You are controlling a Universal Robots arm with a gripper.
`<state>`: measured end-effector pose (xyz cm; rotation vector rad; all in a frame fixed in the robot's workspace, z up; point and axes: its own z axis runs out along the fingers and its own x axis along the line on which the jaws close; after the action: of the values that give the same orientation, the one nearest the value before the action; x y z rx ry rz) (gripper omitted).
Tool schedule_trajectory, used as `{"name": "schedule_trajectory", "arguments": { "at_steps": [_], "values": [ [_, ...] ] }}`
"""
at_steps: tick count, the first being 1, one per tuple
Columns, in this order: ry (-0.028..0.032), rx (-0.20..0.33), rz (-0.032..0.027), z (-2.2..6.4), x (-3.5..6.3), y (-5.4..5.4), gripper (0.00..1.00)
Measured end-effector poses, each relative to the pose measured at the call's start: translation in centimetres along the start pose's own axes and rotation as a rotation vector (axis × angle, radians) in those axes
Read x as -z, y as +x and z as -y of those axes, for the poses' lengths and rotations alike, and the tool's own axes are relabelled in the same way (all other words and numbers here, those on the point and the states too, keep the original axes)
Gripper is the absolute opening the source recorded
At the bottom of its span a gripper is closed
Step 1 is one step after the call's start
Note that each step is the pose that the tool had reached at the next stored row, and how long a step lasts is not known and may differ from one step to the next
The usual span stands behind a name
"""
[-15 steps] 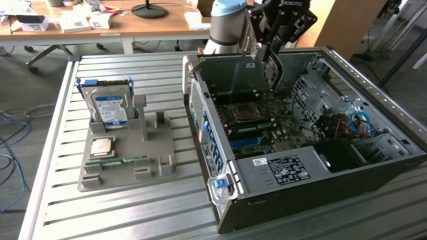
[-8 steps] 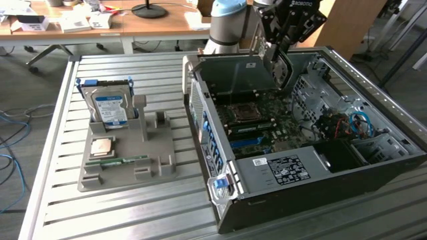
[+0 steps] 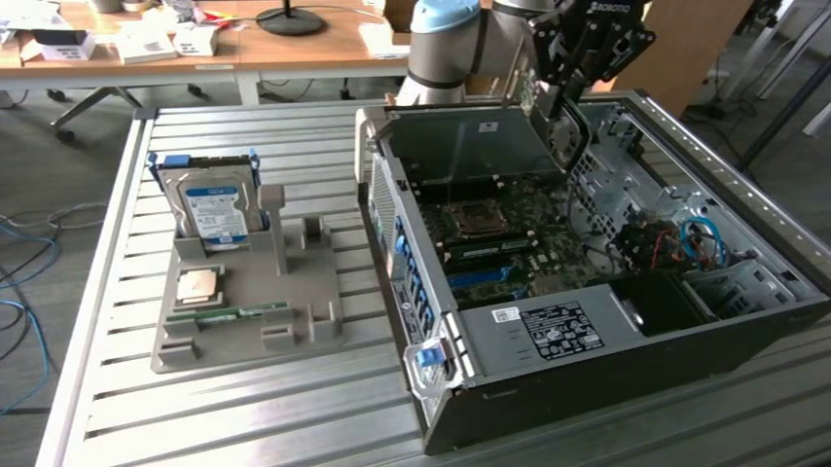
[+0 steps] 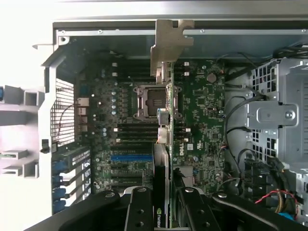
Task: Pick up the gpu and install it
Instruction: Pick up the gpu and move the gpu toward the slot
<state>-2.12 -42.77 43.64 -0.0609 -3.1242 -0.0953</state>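
Note:
My gripper [image 3: 561, 95] hangs over the far end of the open computer case [image 3: 546, 331], shut on the gpu [image 3: 562, 125]. The card points down into the case, above the motherboard and not touching it. In the wrist view the gpu [image 4: 168, 120] runs edge-on away from my gripper [image 4: 166, 209], clamped between the two black fingers [image 4: 139, 211]. Its silver bracket [image 4: 171, 43] is at the far end, near the case's rear wall. Below the card lies the motherboard [image 4: 202, 125] with its processor socket [image 4: 151, 101] and blue slots [image 4: 130, 156].
A grey holder tray [image 3: 247, 336] stands on the slatted table at the exterior view's left. It carries a hard drive [image 3: 214, 209], a processor chip [image 3: 198, 284] and a green memory stick [image 3: 240, 313]. Drive cage and cables [image 4: 274, 125] fill one side of the case.

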Motion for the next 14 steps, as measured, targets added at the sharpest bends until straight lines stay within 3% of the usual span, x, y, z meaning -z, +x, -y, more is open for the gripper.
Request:
{"name": "schedule_trajectory", "arguments": {
  "at_steps": [5,14],
  "values": [
    [0.0,0.0,0.0,-0.06,0.02,-1.4,0.26],
    [0.0002,0.018,-0.0011,-0.08,0.02,-2.0,0.26]
  ]
}}
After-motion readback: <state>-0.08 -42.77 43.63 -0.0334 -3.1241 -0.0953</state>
